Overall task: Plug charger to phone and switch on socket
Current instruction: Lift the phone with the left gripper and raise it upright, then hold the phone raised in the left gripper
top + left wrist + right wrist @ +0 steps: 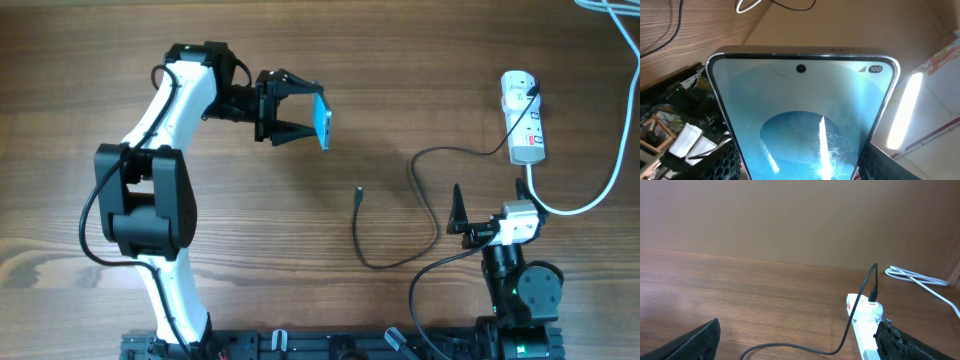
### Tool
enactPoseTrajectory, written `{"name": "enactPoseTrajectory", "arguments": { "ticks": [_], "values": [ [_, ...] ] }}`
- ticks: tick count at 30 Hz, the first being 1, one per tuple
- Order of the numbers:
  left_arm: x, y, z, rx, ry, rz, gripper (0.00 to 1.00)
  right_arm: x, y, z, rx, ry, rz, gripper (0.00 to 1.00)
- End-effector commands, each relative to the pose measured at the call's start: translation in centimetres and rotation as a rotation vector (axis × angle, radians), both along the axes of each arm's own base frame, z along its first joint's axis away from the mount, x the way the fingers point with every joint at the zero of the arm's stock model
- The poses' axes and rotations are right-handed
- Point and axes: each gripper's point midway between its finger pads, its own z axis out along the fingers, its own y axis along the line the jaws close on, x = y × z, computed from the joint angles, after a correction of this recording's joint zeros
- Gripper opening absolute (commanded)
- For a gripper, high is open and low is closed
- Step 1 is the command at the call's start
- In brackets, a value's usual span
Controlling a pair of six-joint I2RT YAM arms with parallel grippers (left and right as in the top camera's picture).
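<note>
The phone (322, 120) has a bright cyan screen and is held off the table on its edge, with my left gripper (298, 118) shut on its sides. In the left wrist view the phone (800, 115) fills the frame between the black fingers (722, 160). The charger's thin black cable lies looped on the wood, its small plug tip (358, 191) lying loose below and right of the phone. Its other end is plugged into the white socket (524, 120) at the right. My right gripper (490, 203) stands open just below the socket (866, 312), with nothing between its fingers.
A thick white cable (600, 195) runs from the socket's near end out to the right edge and up to the far right corner. The arm bases stand along the front edge of the wooden table (250, 230).
</note>
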Motion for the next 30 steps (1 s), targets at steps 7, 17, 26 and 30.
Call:
{"name": "enactPoseTrajectory", "arguments": {
  "ticks": [7, 17, 26, 30],
  "values": [
    [0.85, 1.78, 2.62, -0.058, -0.027, 0.061, 0.51, 0.0, 0.07, 0.0, -0.009, -0.002, 0.005, 1.0],
    [0.85, 1.78, 2.62, -0.058, -0.027, 0.061, 0.52, 0.0, 0.07, 0.0, -0.009, -0.002, 0.006, 1.0],
    [0.79, 1.78, 2.63, -0.057, -0.018, 0.061, 0.52, 0.0, 0.07, 0.0, -0.009, -0.002, 0.006, 0.99],
    [0.67, 1.79, 2.66, -0.056, -0.001, 0.062, 0.53, 0.0, 0.07, 0.0, -0.009, -0.002, 0.006, 1.0]
  ]
}}
